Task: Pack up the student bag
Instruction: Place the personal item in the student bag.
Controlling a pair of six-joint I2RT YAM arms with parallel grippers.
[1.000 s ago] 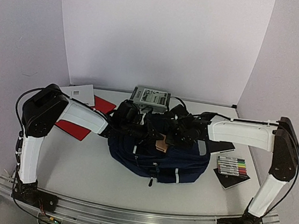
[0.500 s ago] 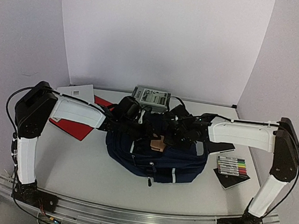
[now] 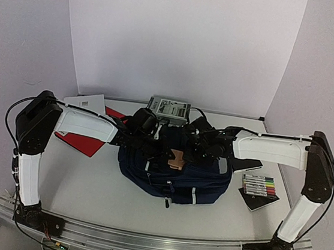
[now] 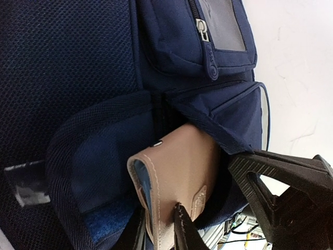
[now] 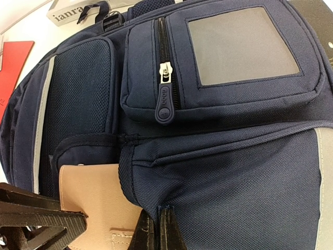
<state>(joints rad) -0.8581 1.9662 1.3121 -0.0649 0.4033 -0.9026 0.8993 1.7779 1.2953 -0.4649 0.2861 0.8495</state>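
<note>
The student bag point(image 3: 173, 175), navy blue, lies in the middle of the table. A tan wallet point(image 4: 179, 169) sticks halfway out of a pocket on its upper side, with the pocket's fabric lip over its far end. My left gripper point(image 4: 160, 235) is shut on the wallet's stitched edge, one finger on each face. My right gripper point(image 5: 157, 230) is shut on a fold of the bag's pocket fabric point(image 5: 140, 177), right beside the wallet point(image 5: 93, 200). In the top view both grippers meet over the wallet point(image 3: 177, 160).
A red folder point(image 3: 86, 142) and a white booklet point(image 3: 87, 102) lie at the back left. A grey box point(image 3: 169, 108) stands behind the bag. A set of markers point(image 3: 259, 185) rests on a black notebook at the right.
The left arm's elbow has swung out to the left and its gripper has shifted on the wallet. The bag has moved slightly to the left. The right arm has held its place.
</note>
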